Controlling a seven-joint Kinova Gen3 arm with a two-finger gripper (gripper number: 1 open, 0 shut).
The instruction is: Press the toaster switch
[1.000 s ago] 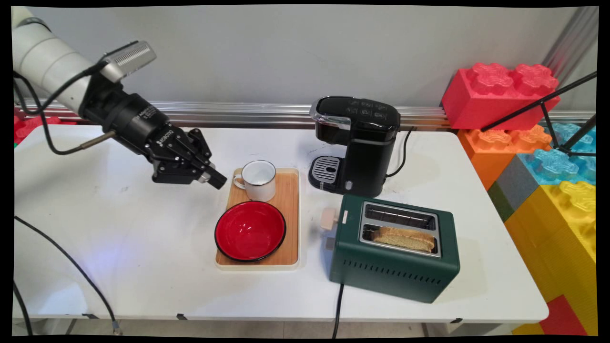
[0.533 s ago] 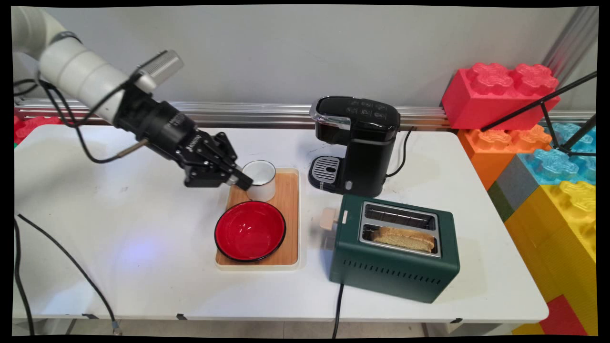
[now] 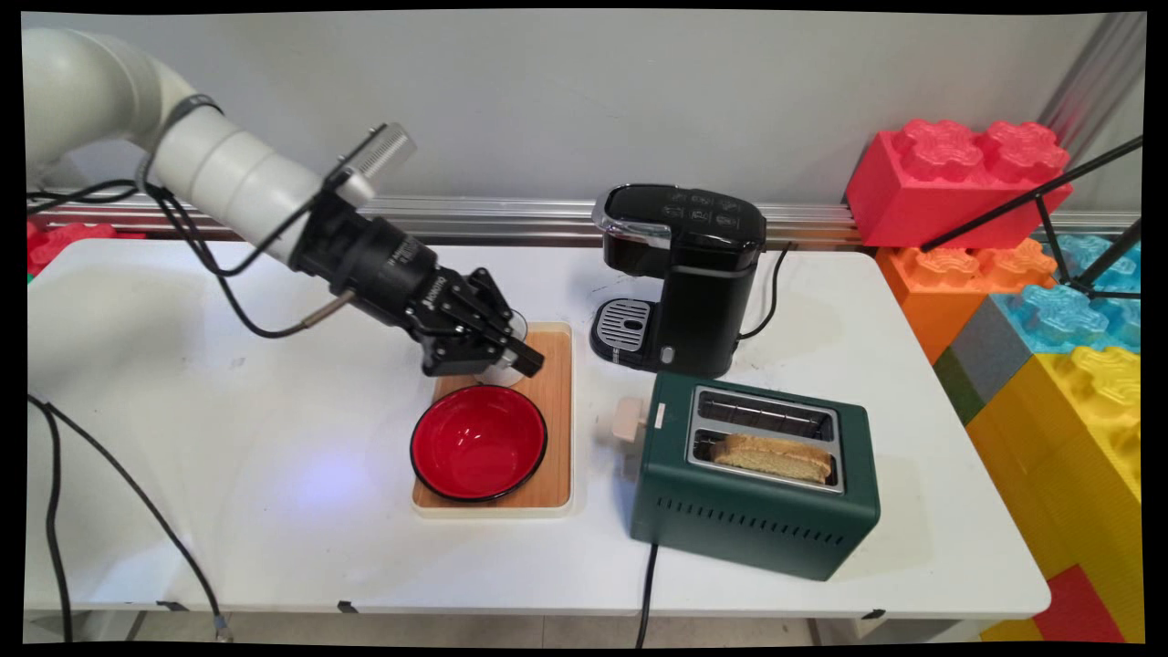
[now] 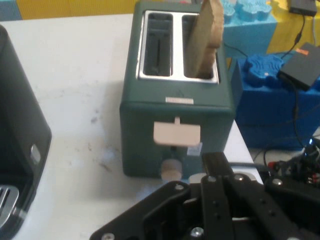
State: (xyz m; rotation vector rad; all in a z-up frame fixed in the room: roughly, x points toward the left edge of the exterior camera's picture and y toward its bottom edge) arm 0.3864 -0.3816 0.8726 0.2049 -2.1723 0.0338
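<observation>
over the wooden tray (image 3: 553, 401), the gripper (image 3: 511, 358) covered the white mug (image 3: 518, 321) beside the red bowl (image 3: 478, 442); the fingers were shut.

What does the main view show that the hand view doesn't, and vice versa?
Main view only: the white arm, the gripper over a white mug it mostly hides, the red bowl, the wooden tray and the whole coffee machine.
Hand view only: the toaster's beige lever seen head-on, and a dark box with cables beyond the table.
Both: the green toaster with a bread slice in one slot, the white table and coloured blocks.
</observation>
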